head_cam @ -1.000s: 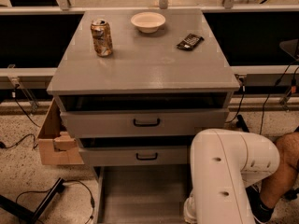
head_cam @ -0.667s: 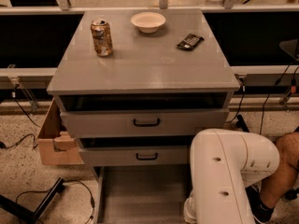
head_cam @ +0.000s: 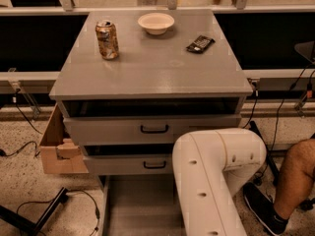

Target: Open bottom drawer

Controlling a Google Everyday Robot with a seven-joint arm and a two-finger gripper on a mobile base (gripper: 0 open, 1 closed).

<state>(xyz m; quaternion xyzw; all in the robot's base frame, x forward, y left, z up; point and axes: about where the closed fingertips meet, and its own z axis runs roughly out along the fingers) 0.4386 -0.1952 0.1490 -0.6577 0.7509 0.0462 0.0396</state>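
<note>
**Bottom drawer out; gripper unseen**

1. Bottom drawer point(head_cam: 140, 205): the lowest of three in the grey bench point(head_cam: 147, 73), standing well out toward you. You see its plain grey tray running to the lower edge of the view. Its front and handle lie past that edge.
2. Arm point(head_cam: 211, 181): white, with a bulky elbow at lower right. It overlaps the tray's right side and part of the middle drawer point(head_cam: 128, 165).
3. Gripper: out of view. The arm leaves at the bottom edge, so you cannot tell whether the jaws are spread or pressed together, nor where they sit against the drawer.
4. Top drawer point(head_cam: 113, 130): black handle centred, a dark gap above its front.
5. Bench top: can point(head_cam: 107, 39) at left, bowl point(head_cam: 155, 22) at rear centre, dark packet point(head_cam: 200, 44) at right, all apart.
6. Floor: cardboard box point(head_cam: 55, 149) just left of the bench; a leg point(head_cam: 295, 176) at far right.
</note>
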